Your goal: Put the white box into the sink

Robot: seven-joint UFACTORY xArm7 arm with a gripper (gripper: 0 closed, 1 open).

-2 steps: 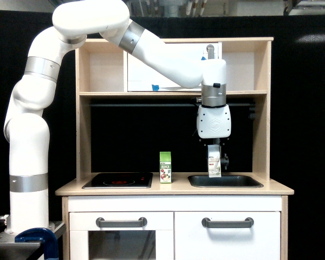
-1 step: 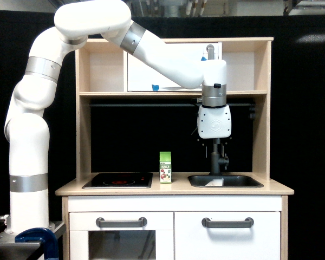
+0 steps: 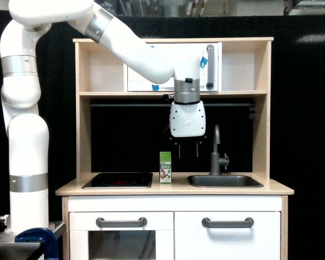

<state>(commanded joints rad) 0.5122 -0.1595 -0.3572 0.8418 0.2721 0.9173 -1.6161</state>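
Note:
My gripper (image 3: 187,150) hangs open above the counter, with nothing between its two thin fingers (image 3: 179,150). It is between the green juice carton (image 3: 166,167) and the faucet (image 3: 216,151), and left of the sink (image 3: 225,181) in the exterior view. The sink is a shallow dark grey basin set into the counter at the exterior view's right. The white box does not show; the inside of the basin is hidden behind its front rim.
A flat black stovetop (image 3: 118,180) with red rings lies on the counter's left part. A wooden shelf (image 3: 173,93) runs just above the gripper's body, with a white door and grey handle (image 3: 209,66) over it. Side walls bound the play kitchen.
A second ago the gripper held the white box over the sink. It let go, the box dropped into the basin, and the arm swung to the exterior view's left.

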